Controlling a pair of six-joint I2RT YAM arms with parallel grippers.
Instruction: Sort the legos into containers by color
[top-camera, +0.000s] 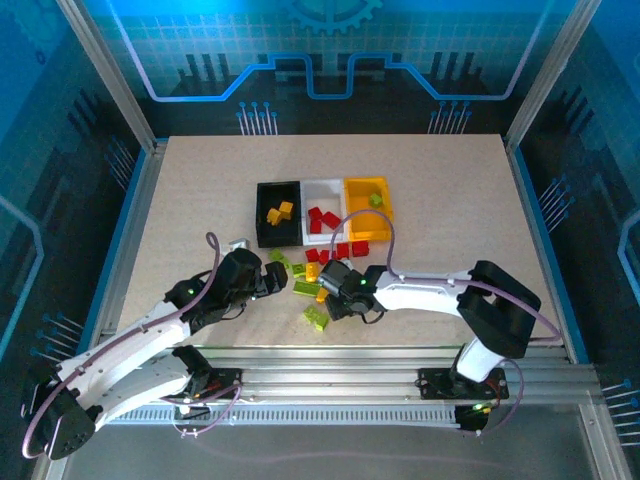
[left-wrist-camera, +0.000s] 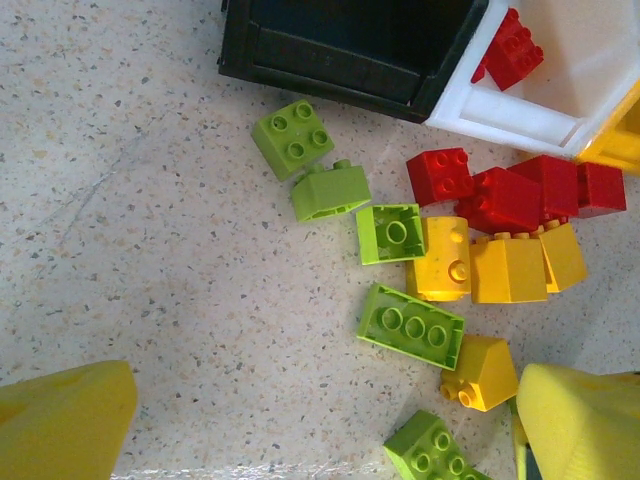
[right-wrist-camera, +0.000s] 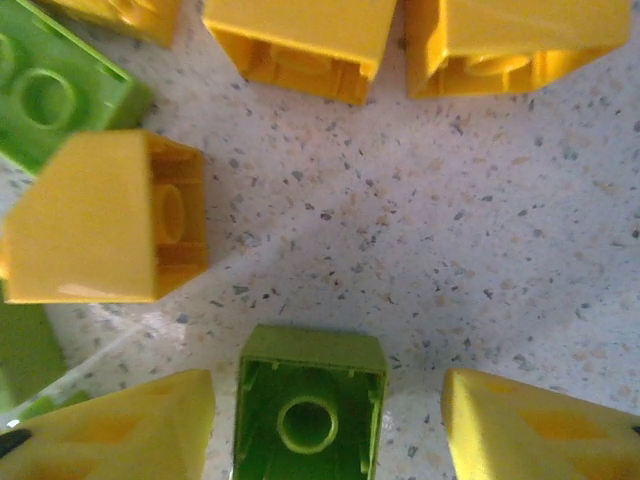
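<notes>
Logging top view: black bin holds yellow legos, white bin red, yellow bin one green; loose pile just before them | left wrist: my left pincer wide, empty, above pile | right wrist: my right pincer part-open astride upturned green brick, nearer one finger, not gripped.

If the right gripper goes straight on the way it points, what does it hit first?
Probably the hollow-side-up green brick, which sits between the jaws of the open right gripper; depth is unclear.
</notes>
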